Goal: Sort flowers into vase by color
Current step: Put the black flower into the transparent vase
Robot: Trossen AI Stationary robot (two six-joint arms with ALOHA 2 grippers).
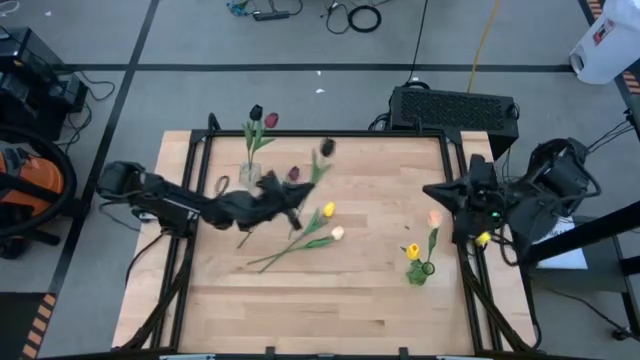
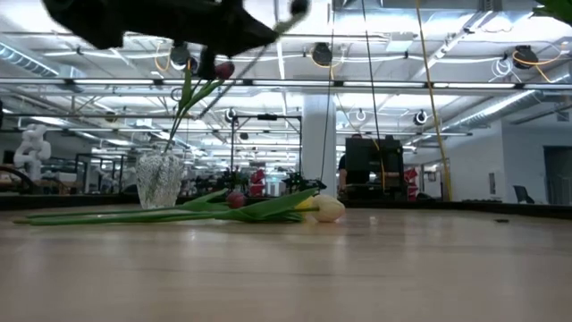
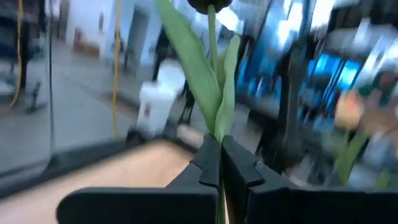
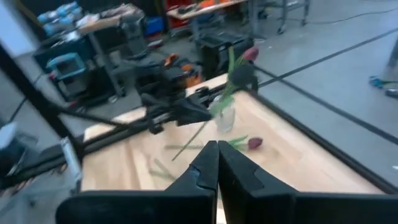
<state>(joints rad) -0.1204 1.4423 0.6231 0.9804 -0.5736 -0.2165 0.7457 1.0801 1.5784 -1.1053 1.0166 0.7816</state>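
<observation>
My left gripper (image 1: 297,201) reaches over the table's middle from the left, shut on a near-black tulip (image 1: 326,147) with its head (image 3: 208,5) out ahead of the fingers. A clear vase (image 1: 250,173) at the far left holds a dark tulip and a red tulip (image 1: 271,120) by their stems. A red tulip (image 1: 293,174), a yellow tulip (image 1: 328,210) and a cream tulip (image 1: 337,233) lie flat on the table. A small vase (image 1: 419,270) at the right holds a yellow tulip and a peach tulip (image 1: 434,218). My right gripper (image 4: 216,145) moves shut above the right edge, touching nothing. My left gripper pinches the near-black tulip's green stem (image 3: 218,132) between its two fingers, just below the leaves. The fingers come about level from the table's left, and the stem runs on out of their tips. The flower is lifted clear, slanting toward the far right.
The dark table frame (image 1: 300,135) runs along the edges. A black box (image 1: 455,108) stands behind the far right corner. Bare wood lies along the near side (image 1: 320,310). In the low view the lying stems (image 2: 179,215) stretch in front of the clear vase (image 2: 161,179).
</observation>
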